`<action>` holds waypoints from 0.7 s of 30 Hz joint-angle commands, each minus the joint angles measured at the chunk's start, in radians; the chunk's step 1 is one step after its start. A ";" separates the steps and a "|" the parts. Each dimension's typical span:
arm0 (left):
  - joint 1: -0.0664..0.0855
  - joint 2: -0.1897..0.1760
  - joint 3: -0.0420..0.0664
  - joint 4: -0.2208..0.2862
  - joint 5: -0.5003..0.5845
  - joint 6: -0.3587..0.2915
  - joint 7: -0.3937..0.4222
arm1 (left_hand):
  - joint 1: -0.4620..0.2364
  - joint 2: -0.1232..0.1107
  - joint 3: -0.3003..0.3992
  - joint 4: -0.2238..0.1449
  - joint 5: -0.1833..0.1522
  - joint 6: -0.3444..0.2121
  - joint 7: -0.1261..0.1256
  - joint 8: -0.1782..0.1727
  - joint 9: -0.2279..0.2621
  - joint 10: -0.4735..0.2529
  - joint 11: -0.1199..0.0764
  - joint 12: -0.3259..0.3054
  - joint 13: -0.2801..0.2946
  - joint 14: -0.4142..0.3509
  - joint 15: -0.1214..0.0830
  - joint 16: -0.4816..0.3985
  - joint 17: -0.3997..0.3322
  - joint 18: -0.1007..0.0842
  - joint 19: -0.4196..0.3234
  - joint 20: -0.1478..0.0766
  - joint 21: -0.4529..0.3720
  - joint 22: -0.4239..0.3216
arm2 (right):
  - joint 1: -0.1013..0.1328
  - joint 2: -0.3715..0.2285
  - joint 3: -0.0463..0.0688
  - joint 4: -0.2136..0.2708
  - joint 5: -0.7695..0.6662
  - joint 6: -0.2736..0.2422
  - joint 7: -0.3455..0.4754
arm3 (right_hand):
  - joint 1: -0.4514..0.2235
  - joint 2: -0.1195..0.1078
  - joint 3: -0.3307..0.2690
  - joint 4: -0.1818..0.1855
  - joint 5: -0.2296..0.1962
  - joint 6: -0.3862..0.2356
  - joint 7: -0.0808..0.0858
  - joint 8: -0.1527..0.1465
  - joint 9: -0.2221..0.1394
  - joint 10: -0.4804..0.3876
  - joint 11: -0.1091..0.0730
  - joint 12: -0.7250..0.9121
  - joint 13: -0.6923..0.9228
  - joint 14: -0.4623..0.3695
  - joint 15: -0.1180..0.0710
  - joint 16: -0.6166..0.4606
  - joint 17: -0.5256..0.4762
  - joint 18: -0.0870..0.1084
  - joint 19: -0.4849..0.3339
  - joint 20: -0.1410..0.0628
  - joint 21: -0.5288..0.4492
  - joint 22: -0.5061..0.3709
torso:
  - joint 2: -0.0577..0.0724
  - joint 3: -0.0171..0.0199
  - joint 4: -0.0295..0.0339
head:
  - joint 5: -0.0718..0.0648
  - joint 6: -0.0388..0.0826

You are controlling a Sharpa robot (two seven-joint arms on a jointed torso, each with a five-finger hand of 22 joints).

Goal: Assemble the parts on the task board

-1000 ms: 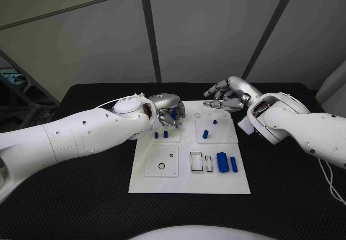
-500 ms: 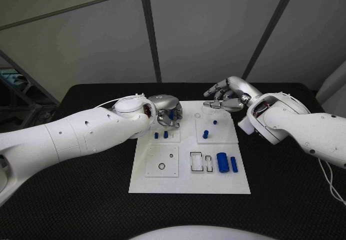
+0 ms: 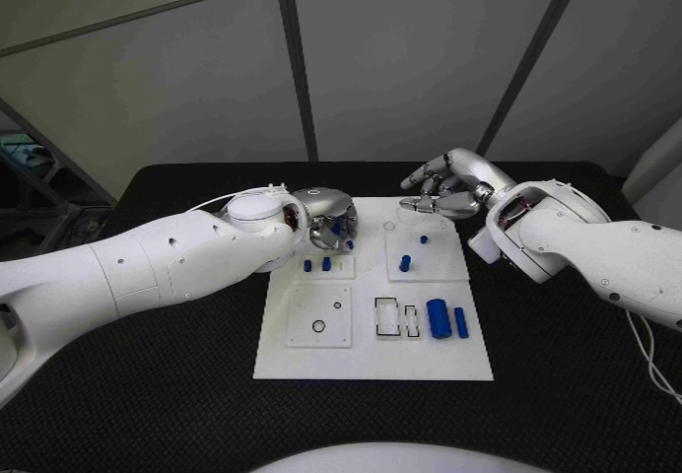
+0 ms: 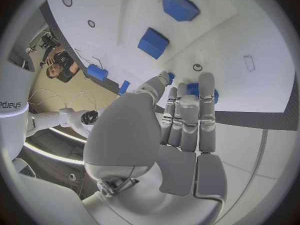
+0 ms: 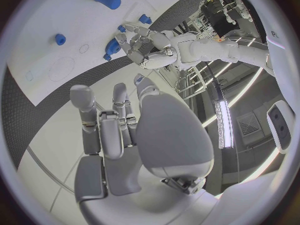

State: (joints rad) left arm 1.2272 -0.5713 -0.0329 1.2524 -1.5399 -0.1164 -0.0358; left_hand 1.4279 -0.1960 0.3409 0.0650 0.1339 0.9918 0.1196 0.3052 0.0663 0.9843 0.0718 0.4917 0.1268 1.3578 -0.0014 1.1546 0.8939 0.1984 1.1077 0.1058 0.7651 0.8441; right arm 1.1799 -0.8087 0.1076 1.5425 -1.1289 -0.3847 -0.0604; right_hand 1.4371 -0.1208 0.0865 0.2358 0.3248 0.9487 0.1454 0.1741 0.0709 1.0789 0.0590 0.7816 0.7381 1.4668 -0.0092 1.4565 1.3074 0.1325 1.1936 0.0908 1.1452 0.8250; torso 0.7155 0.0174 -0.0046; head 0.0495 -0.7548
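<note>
Near edge of task board [image 3: 373,367]: free of parts. Mid-board: two blue parts [image 3: 447,323] lying loose beside unfilled slots [image 3: 396,318]; assembly judged partly done. Farther: upright pegs [image 3: 317,265], [image 3: 405,264] seated. Far edge: my left robot hand [image 3: 330,224] pinching blue part [image 3: 338,227]; my right robot hand [image 3: 446,193] curled, holding nothing. Black table [image 3: 170,335] around; nothing obstructs.

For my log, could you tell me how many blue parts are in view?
7 parts: two by the left hand, one at its fingertips, two farther right, two lying nearest the robot; more may be hidden.
</note>
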 commanded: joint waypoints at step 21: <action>-0.009 0.013 0.001 -0.009 0.008 0.054 0.018 | -0.024 0.013 0.128 -0.039 -0.004 0.070 -0.003 -0.057 0.001 0.098 -0.011 -0.083 -0.062 0.050 -0.011 0.096 0.064 -0.027 0.026 -0.011 0.085 0.098 | 0.001 0.003 0.001 0.001 -0.006 -0.003 0.004 | 0.006 0.003 0.007 0.000 0.005 0.002 0.000 0.005 -0.001 -0.004 -0.002 -0.009 -0.006 0.054 -0.007 -0.008 0.065 0.008 -0.007 0.001 -0.006 -0.003 | 0.000 0.0006 -0.0004 | -0.002 -0.003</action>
State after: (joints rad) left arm 1.2223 -0.5604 -0.0303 1.2435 -1.5369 -0.0869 -0.0294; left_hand 1.4132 -0.1866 0.4628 0.0255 0.1339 1.0567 0.1162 0.2522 0.0663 1.0764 0.0607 0.4128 0.0646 1.4005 -0.0110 1.2464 0.9569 0.1984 1.1256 0.0949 0.8467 0.9401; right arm 1.1799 -0.8068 0.1076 1.5420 -1.1302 -0.3844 -0.0613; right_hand 1.4371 -0.1207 0.0865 0.2357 0.3248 0.9486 0.1454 0.1741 0.0710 1.0789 0.0590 0.7777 0.7333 1.4668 -0.0092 1.4519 1.3073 0.1324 1.1936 0.0908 1.1452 0.8233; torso 0.7153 0.0176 -0.0049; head 0.0483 -0.7576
